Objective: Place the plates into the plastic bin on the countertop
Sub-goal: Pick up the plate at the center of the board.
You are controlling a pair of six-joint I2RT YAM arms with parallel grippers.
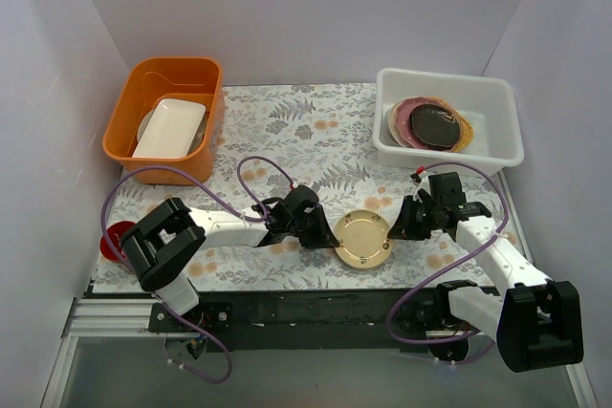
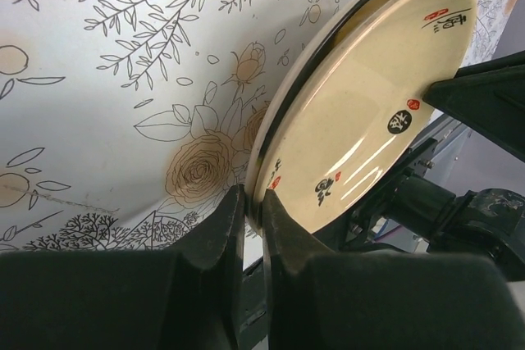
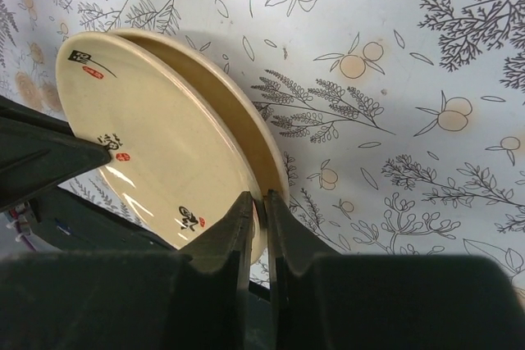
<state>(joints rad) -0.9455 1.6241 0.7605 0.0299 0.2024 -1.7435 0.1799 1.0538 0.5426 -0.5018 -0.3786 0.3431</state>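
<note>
Between plain pale walls (image 1: 306,7), a fern-printed countertop (image 1: 287,131) fills the floor

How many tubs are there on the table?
2. The orange tub sits far left with a white dish inside; the white bin far right holds stacked plates.

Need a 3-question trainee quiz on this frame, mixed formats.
1. True or false: the left gripper and right gripper both pinch the rim of the gold-faced plate.
2. What tops the stack in the plastic bin? A) green plate B) black plate C) blue plate
3. Fill in: the orange tub holds a white rectangular ____.
Key: 1 true; 2 B; 3 dish.
</note>
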